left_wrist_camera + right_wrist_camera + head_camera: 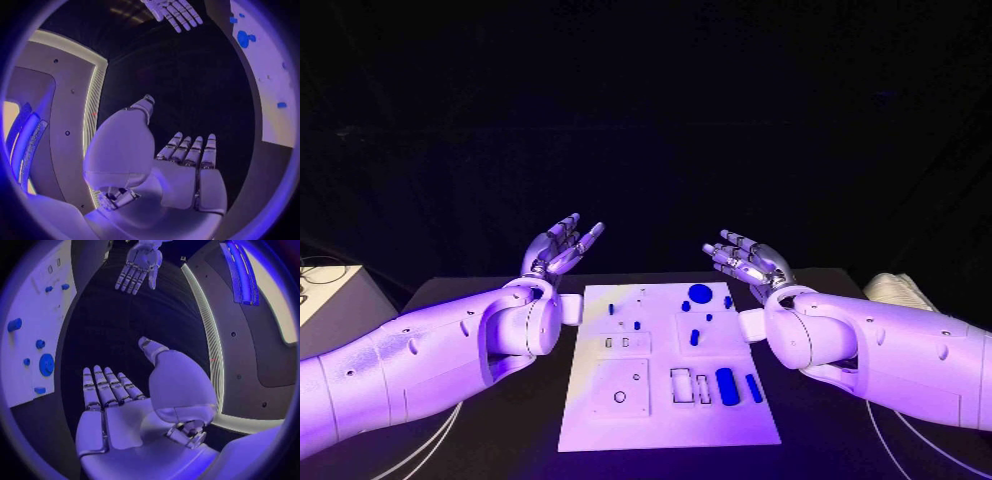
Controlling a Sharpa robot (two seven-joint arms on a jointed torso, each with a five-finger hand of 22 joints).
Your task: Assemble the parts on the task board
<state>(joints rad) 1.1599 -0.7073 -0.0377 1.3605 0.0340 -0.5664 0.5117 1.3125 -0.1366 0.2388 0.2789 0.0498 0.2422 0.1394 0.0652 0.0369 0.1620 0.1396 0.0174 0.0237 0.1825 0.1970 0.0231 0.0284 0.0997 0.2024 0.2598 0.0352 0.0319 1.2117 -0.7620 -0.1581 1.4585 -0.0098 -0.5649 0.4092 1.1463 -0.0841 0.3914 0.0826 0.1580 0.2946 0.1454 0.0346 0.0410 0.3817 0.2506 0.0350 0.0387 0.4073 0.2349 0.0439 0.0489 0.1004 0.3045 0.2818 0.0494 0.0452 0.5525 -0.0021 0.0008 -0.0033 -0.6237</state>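
The white task board (669, 400) lies in the middle of the black table (834, 440), with small blue parts (700, 293) scattered on it. The left hand (560, 247) and right hand (747, 260) hang beyond the board's far corners, fingers spread, holding nothing. From the head, both palms face inward. Each wrist view shows its own straight fingers (190, 150) and the opposite hand across the dark gap.

Task board (265, 60) edge-cropped (both wrist views)
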